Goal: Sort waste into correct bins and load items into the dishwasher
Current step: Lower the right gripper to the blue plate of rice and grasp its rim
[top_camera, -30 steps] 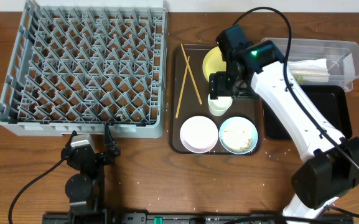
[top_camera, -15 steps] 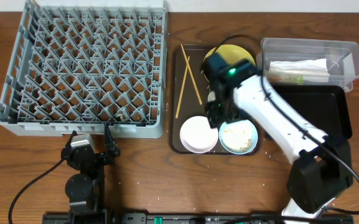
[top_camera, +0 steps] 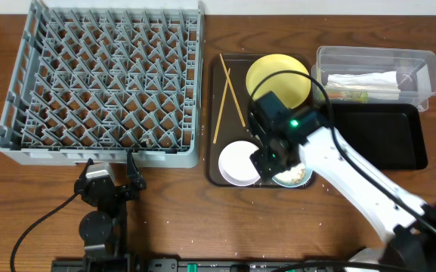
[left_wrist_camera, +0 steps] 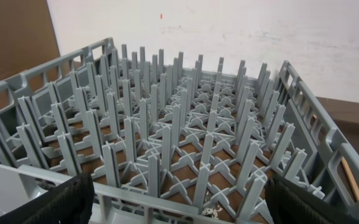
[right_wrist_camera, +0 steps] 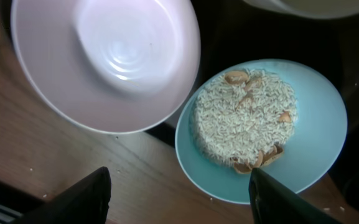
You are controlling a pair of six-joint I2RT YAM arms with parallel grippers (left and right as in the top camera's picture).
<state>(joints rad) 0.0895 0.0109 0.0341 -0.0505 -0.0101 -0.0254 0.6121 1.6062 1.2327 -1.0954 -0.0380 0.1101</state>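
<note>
White grainy rice (right_wrist_camera: pixel 244 118) mounds inside the round, glossy light-blue bowl (right_wrist_camera: pixel 321 146).

The white bowl (right_wrist_camera: pixel 104 56) crowds one side of the rice bowl (right_wrist_camera: pixel 319 146)'s rim

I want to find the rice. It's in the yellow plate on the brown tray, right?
Not quite. The rice is in the light-blue bowl on the brown tray, not the yellow plate. The right wrist view shows it.

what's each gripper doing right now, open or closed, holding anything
left gripper: open, empty, facing the dish rack
right gripper: open, holding nothing, above the blue bowl of rice
</note>
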